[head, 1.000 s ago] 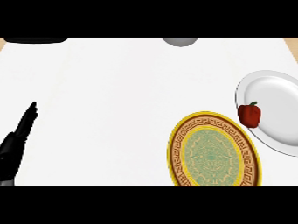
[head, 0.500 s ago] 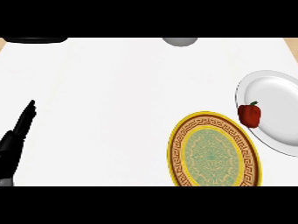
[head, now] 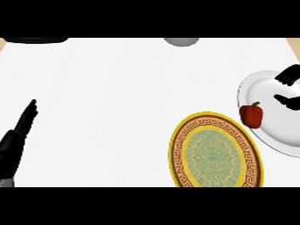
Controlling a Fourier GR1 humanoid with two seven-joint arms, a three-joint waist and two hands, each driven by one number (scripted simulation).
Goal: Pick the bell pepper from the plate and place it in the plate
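The white table point(head: 113, 96) is seen spread under everything. On it, the patterned plate point(head: 212, 151), edged in yellow and holding nothing, is found below and to the left of the right hand's fingers point(head: 294, 103). The plain white plate point(head: 288, 132) is found directly beneath those fingers. The left hand point(head: 12, 145) is seen resting at the far left edge, its fingers straight and holding nothing, well apart from both plates. The right hand point(head: 298, 74) is seen over the white plate at the right edge, with its fingers parted and gently curved and nothing held between them.

The bell pepper point(head: 251, 115) is found just below and to the left of those parted fingers, near the white plate's left rim and apart from the hand. It is judged to be light and hollow, with a smooth, waxy skin that may slip, and walls that can be dented. It is best taken across its broad middle, not by the stem. It is seen as small, red and glossy, with a short dark stem at the top.
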